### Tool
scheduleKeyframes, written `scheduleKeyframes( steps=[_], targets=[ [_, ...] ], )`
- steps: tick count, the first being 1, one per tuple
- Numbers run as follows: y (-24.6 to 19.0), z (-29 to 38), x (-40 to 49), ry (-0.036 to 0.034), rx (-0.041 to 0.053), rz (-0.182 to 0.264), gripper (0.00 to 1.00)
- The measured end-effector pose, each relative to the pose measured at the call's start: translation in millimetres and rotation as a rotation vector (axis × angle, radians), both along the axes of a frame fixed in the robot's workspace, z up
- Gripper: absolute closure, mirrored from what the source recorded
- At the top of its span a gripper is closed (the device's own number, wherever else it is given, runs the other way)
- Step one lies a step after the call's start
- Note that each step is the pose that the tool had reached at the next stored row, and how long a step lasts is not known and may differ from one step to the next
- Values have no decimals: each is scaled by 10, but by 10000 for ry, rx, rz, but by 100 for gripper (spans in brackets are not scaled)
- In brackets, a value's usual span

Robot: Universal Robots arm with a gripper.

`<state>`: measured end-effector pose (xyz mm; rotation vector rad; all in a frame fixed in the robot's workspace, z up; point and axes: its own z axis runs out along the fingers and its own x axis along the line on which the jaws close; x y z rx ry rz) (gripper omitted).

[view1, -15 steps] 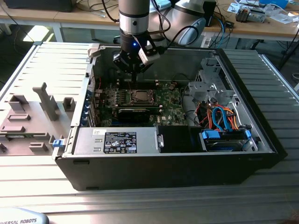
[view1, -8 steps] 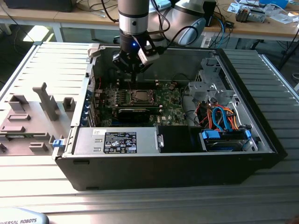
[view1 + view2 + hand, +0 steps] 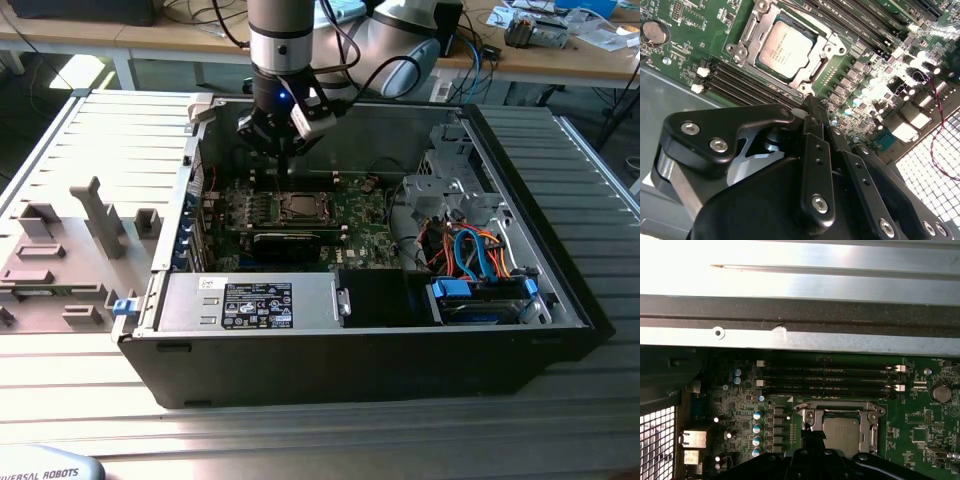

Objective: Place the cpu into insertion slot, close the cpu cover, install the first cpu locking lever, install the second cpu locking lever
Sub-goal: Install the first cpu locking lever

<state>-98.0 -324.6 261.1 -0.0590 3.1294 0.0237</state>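
The cpu (image 3: 785,45), a silver-grey square chip, lies flat in the insertion slot (image 3: 805,87) on the green motherboard. The cpu cover (image 3: 754,31), a silver frame, lies down around the chip, whose top shows through the window. In the exterior view the cpu (image 3: 297,207) sits in the middle of the board, and my gripper (image 3: 287,172) hangs just above the board behind it. In both wrist views the black fingertips meet beside the socket's edge, with nothing between them. The gripper (image 3: 816,106) is shut and empty. The first wrist view has the cpu (image 3: 841,432) next to the gripper (image 3: 812,437).
The open black computer case (image 3: 560,260) walls in the board on all sides. Memory slots (image 3: 830,380) run beside the socket. A black card (image 3: 287,241) lies in front of it, a drive cage with orange and blue cables (image 3: 470,250) to the exterior view's right.
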Motion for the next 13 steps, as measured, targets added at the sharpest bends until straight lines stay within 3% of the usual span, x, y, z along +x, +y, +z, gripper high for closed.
scheduleKeyframes(
  steps=[13],
  targets=[
    [0, -4, -54, 0, 0, 1, 89]
  ],
)
